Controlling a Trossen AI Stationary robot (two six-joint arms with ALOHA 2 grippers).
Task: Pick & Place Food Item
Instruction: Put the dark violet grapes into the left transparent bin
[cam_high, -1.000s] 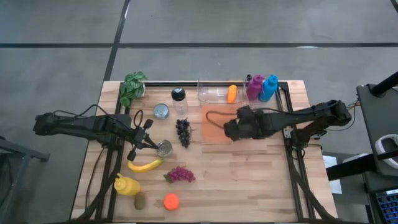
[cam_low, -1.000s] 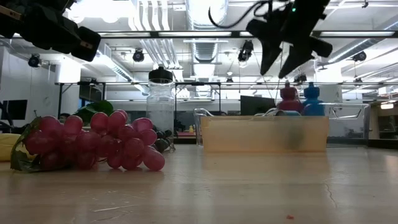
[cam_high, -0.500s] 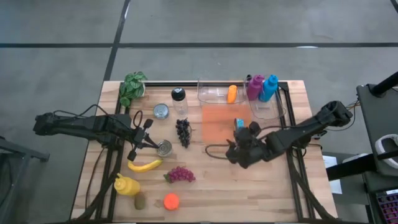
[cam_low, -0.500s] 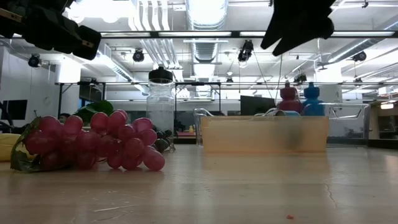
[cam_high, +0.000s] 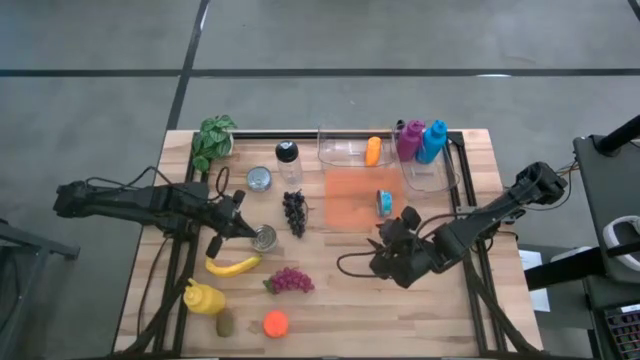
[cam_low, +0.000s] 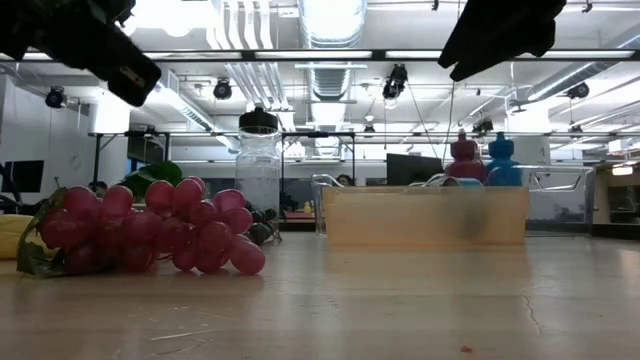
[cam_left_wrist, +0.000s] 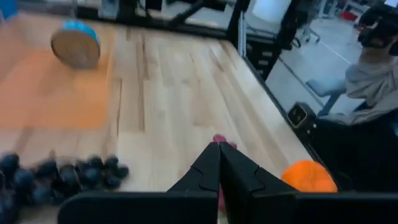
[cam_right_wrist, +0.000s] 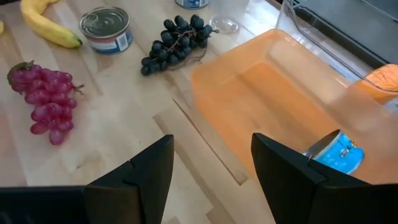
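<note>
A small can with a blue label (cam_high: 385, 203) (cam_right_wrist: 336, 153) lies tipped on its side in the orange tray (cam_high: 350, 198) (cam_right_wrist: 261, 99), near the tray's right wall. My right gripper (cam_high: 388, 256) (cam_right_wrist: 211, 177) hangs open and empty over bare wood, between the tray and the table's near edge. My left gripper (cam_high: 238, 222) (cam_left_wrist: 219, 171) is shut on nothing. It hovers at the left, just beside an upright silver can (cam_high: 264, 237) (cam_right_wrist: 106, 28).
Dark grapes (cam_high: 294, 212), red grapes (cam_high: 290, 281), a banana (cam_high: 232, 266), a mustard bottle (cam_high: 203, 298), a kiwi (cam_high: 225, 323) and an orange (cam_high: 275, 323) lie left of centre. A jar (cam_high: 288, 160), a clear bin (cam_high: 345, 148) and two bottles (cam_high: 422, 140) stand at the back. A person (cam_left_wrist: 379, 62) sits beyond the table.
My right gripper has swung from over the orange tray toward the table's near edge and rolled its wrist. The blue-labelled can, hidden under it before, now shows lying in the tray. My left gripper has rolled about its own line without shifting place.
</note>
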